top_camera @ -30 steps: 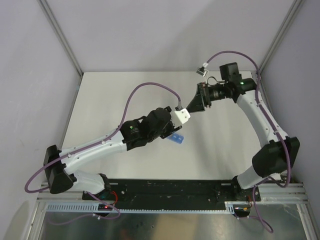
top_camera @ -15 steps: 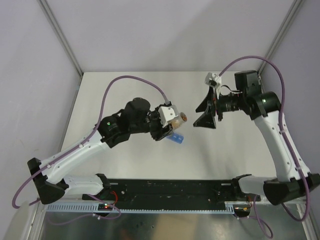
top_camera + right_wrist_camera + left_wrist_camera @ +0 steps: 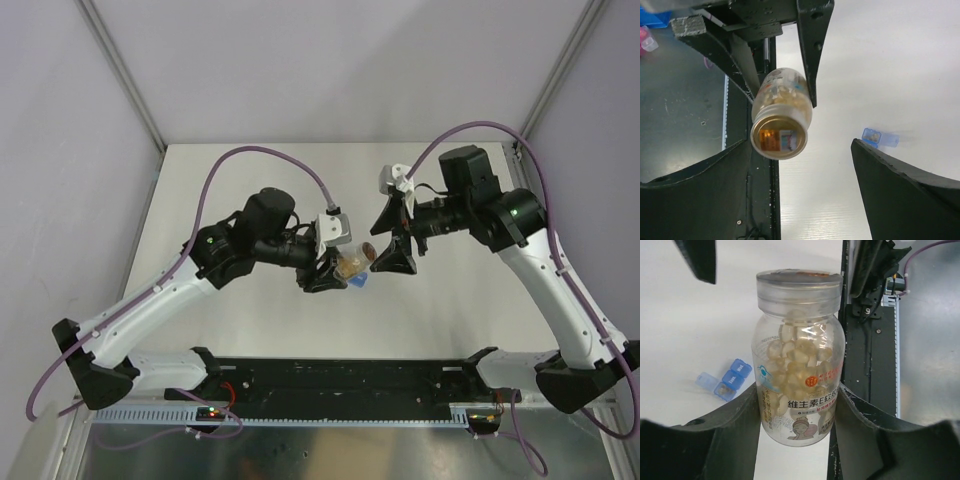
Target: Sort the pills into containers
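My left gripper (image 3: 799, 390) (image 3: 335, 268) is shut on a clear bottle (image 3: 800, 355) (image 3: 351, 263) full of pale yellow pills (image 3: 795, 357), held above the table. Its gold-lined cap (image 3: 778, 138) points at my right gripper (image 3: 801, 145) (image 3: 388, 240), which is open with one finger on each side of the cap end and a wide gap on its right side. The containers, a small light-blue pill box (image 3: 726, 382) (image 3: 880, 137) (image 3: 359, 281), lie on the table just below the bottle. One end lid of the box stands open.
The white table (image 3: 250, 180) ends at a black rail (image 3: 340, 380) along the near edge, under the arm bases. Grey walls and metal posts close in the back and both sides. Purple cables loop above both arms.
The left arm has swung the bottle nearer and higher, over the pill box. The right gripper has moved left up to the bottle's cap and opened wider.
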`<state>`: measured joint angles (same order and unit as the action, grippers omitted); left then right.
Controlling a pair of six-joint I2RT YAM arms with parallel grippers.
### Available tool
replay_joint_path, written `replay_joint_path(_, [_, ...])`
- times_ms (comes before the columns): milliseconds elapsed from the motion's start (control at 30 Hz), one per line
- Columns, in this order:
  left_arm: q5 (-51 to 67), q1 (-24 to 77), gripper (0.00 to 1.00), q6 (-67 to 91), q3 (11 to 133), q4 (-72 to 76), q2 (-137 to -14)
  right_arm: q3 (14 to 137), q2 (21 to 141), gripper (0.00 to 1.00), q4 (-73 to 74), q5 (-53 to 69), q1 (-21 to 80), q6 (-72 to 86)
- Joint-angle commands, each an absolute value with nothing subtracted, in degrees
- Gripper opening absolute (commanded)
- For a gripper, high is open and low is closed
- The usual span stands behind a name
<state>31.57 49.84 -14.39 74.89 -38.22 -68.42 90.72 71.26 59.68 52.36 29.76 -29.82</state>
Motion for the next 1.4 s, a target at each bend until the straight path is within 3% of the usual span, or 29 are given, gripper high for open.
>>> replay_joint_path(0, [35.3,49.6,0.00,-13.6,77.4,-38.4,-68.6,94.5,72.7,0.86,60.2,50.8,31.3,-31.5])
replay_joint_path(200, [35.1,49.6,0.00,-13.6,77.5,-38.5,-69.2,94.9,74.4,0.77,60.5,51.7,32.7,-31.7])
replay_joint_path(533, [33.5,49.6,0.00,-13.9,79.0,-38.4,-69.9,94.3,75.5,0.30,61.1,54.4,32.7,-30.5])
replay_joint_path(733, [29.6,49.7,0.00,-13.2,80.7,-38.5,-70.7,92.9,76.9,0.14,58.3,59.3,29.8,-25.2])
replay_joint_path(1100, [0.9,54.3,0.00,-13.7,82.8,-37.4,-73.6,90.6,86.3,0.06,49.5,64.5,24.5,-7.8])
replay_joint_path(1367, [-21.8,60.4,0.00,-16.5,78.5,-32.3,-75.4,90.1,95.2,0.13,44.2,68.3,23.4,2.4])
